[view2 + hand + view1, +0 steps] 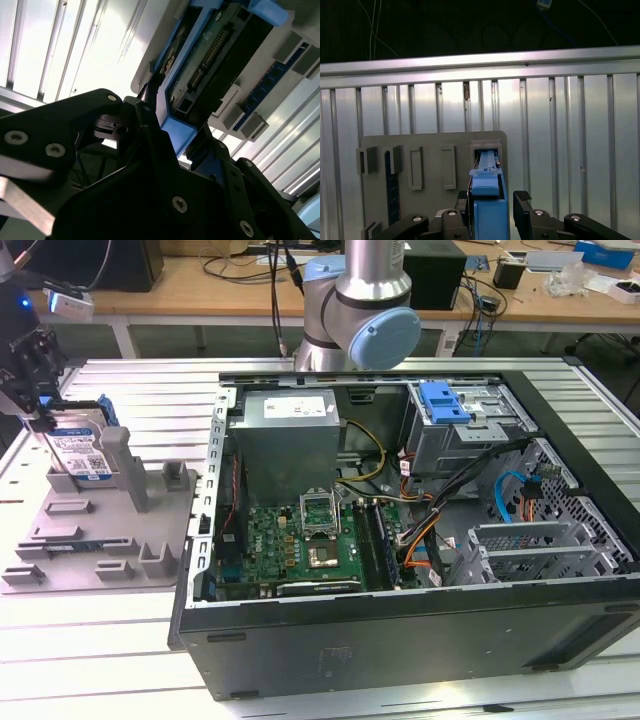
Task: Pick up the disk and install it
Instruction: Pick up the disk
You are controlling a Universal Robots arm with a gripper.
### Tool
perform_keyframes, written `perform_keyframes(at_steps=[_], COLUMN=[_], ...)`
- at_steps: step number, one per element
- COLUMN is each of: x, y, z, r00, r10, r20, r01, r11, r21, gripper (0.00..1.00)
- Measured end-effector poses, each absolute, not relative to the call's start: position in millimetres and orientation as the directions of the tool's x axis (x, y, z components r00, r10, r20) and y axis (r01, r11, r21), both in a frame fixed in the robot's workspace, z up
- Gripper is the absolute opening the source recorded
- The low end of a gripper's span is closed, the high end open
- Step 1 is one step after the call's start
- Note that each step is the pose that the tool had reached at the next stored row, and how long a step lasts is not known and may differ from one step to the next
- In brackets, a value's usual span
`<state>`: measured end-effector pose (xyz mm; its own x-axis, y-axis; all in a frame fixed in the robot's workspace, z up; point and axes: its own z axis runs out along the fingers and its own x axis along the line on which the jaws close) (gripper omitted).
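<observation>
Straddling the disk [82,448] with the end effector [490,202] spread, one side showing a gap. Standing on edge in the grey fixture [100,540], exterior view's left. Probably handling stiff, dense, shock-sensitive; gripping across the blue rails [489,225], avoiding the connectors [210,52].

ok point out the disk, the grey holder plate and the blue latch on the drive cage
disk [80,450]: exterior view, on its blue-and-white label.
grey holder plate [420,140]: first wrist view, on its bare face by the slots.
blue latch [443,400]: exterior view, on its flat top.
</observation>
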<state>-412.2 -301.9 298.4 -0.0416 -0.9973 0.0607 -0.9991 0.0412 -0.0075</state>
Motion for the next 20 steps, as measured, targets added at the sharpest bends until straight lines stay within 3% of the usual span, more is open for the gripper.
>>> perform_keyframes(at_steps=[3, 4, 20], x=[-412.2, -412.2, -412.3], y=[-301.9, -301.9, -301.9], z=[298.3, 298.3, 296.7], r00=[-0.042, -0.042, -0.042], r10=[-0.997, -0.997, -0.997], r20=[0.060, 0.060, 0.060], r01=[-0.999, -0.999, -0.999], r11=[0.041, 0.041, 0.041], r21=[-0.008, -0.008, -0.007], gripper=[0.47, 0.39, 0.37])
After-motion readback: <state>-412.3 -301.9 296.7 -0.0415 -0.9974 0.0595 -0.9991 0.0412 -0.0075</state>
